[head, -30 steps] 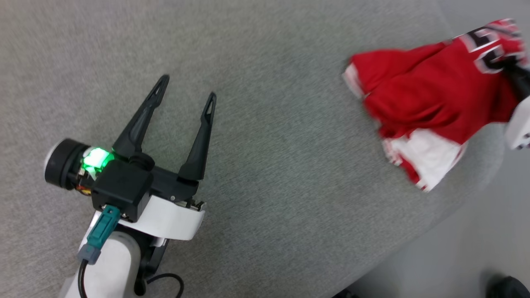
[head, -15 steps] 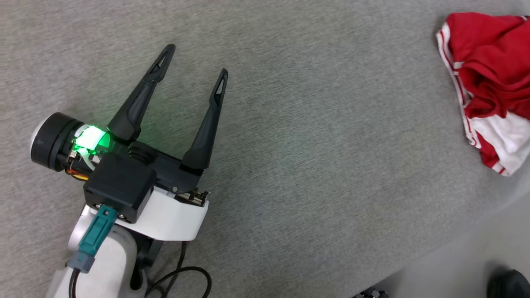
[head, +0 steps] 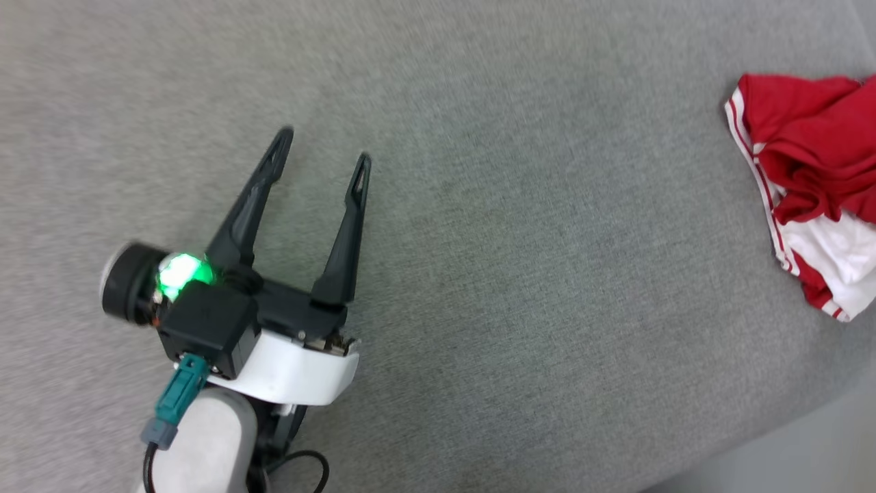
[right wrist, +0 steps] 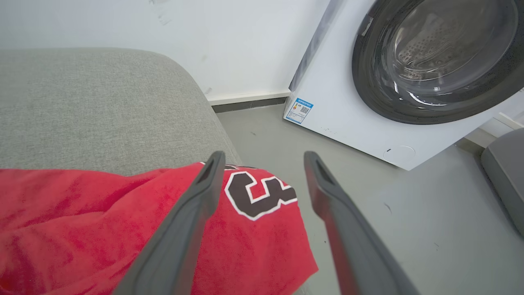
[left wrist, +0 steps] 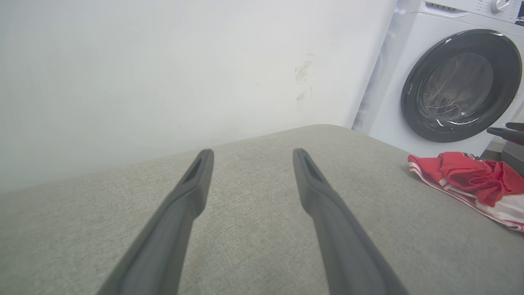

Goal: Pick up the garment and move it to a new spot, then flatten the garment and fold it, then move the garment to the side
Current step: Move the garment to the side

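Observation:
The garment (head: 811, 157), a red jersey with white sleeve and striped trim, lies crumpled at the right edge of the grey cushion (head: 479, 205). From the left wrist it appears as the garment (left wrist: 470, 180) at the far right. My left gripper (head: 321, 147) hovers open over bare cushion, far left of the cloth; its fingers (left wrist: 192, 184) hold nothing. My right gripper (right wrist: 264, 159) is open just above the garment (right wrist: 102, 229), whose black "3" print (right wrist: 258, 194) shows between the fingers; nothing is gripped.
A white washing machine (right wrist: 348, 106) with a dark round door (left wrist: 462, 86) stands on the grey floor (right wrist: 409, 213) just beyond the cushion's rounded end. A white wall (left wrist: 163, 73) runs behind the cushion. A grey object (right wrist: 505, 172) sits at the right edge.
My right gripper has opened and let go of the garment, which has dropped into a heap on the cushion's right end. The head camera has shifted; the left gripper stays open.

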